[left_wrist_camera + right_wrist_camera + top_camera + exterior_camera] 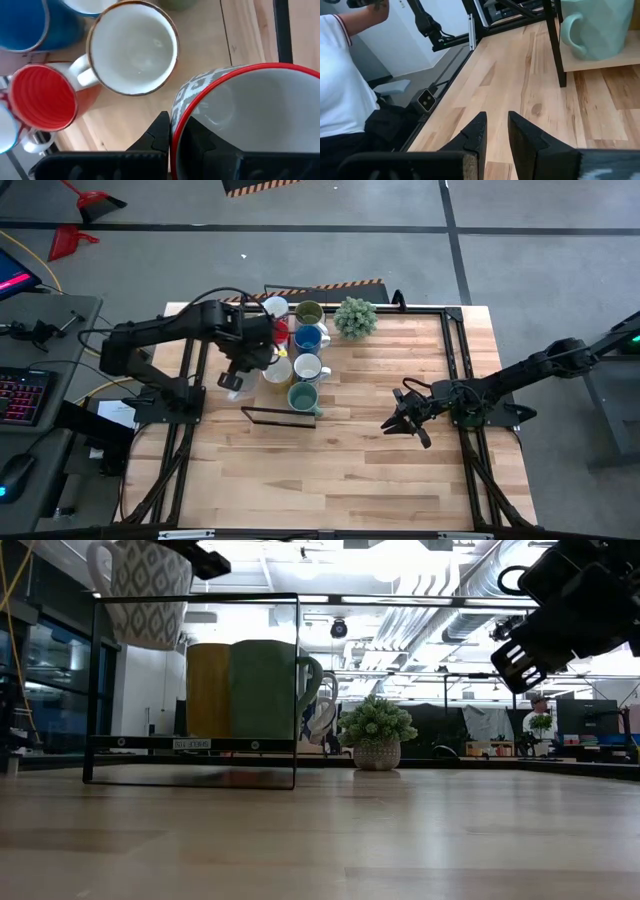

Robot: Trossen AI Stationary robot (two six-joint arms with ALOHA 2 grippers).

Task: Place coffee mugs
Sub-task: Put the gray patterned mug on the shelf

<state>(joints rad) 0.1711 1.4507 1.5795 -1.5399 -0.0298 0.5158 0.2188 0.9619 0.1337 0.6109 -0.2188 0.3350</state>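
The left gripper (180, 137) is holding a patterned white mug (250, 120), grey-and-white outside with a red rim, its jaws pinched shut on the mug's wall, one finger inside and one outside. In the low view this mug (140, 590) is hanging clear of the surface (350, 460), above the near-left corner of the black wire rack (280, 418), which is serving here as the landmark. Just beyond the rack, mugs are standing in two close rows: the teal mug (302, 396) at the near end, a white mug (308, 367) behind it, then the blue mug (308, 338) and the olive green mug (308, 312) at the far end; in the left row a cream mug (277, 370), the red mug (281, 332) and another white mug (275, 307) are partly hidden under the arm. The small potted plant (355, 317) is standing just right of the rows' far end. The right gripper (408, 423) is waiting well to the right of the rack, above bare wood, its jaws partly open and holding nothing. Judged from this arrangement, seven mugs are already standing in place and the carried mug appears to be the last; what is left is lowering it into a free spot on the rows' left side, releasing it, and withdrawing.
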